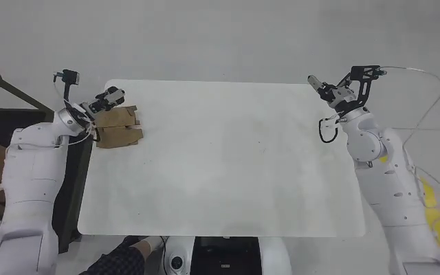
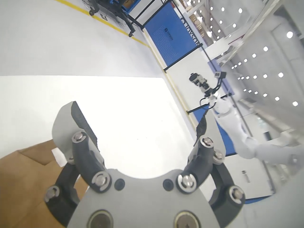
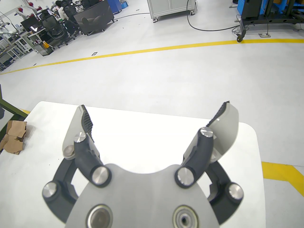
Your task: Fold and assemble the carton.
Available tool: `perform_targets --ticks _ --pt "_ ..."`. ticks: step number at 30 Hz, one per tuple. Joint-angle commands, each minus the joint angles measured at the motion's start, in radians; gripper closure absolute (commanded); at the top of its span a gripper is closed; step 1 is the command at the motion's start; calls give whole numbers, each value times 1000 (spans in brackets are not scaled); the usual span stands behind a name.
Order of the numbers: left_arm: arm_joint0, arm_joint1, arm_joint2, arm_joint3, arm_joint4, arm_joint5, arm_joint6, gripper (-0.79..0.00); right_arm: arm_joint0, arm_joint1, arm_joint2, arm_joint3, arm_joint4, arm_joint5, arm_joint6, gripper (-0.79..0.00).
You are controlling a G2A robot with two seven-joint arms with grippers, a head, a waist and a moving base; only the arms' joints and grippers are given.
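Left claw (image 2: 140, 115) gapes wide, empty, at far end of the flat carton (image 1: 118, 127), which lies at the table (image 1: 227, 172) edge. Right claw (image 3: 154, 112) is open too, well apart. Risk: w/ no brace, a nudge cd slide carton off.

Bare bench (image 1: 220, 158) is stretching wide between the arms, giving open passage. The carton (image 1: 118, 128) is lying at its far left corner, with the left hand (image 1: 110, 98) crowding the space above it.
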Motion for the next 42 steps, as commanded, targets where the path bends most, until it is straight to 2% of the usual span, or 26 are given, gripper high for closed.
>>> perform_targets --ticks 1,12,16,21,25,30,34,36,42 --pt "-15 7 -7 48 -65 30 -42 -785 0 0 0 0 0 0 0 -785" --pt "-53 61 -92 274 -178 72 -84 -785 0 0 0 0 0 0 0 -785" --pt "-84 89 -127 392 -97 21 -27 -785 0 0 0 0 0 0 0 -785" --pt "-130 106 -147 507 -81 39 3 -785 0 0 0 0 0 0 0 -785" --pt "-163 119 -137 572 -5 72 67 -785 0 0 0 0 0 0 0 -785" --pt "-195 124 -104 624 96 109 159 -785 0 0 0 0 0 0 0 -785" --pt "-216 127 -58 642 239 151 306 -785 0 0 0 0 0 0 0 -785" --pt "-230 120 -31 645 291 193 353 -785 0 0 0 0 0 0 0 -785" --pt "-268 90 37 663 382 271 395 -785 0 0 0 0 0 0 0 -785"
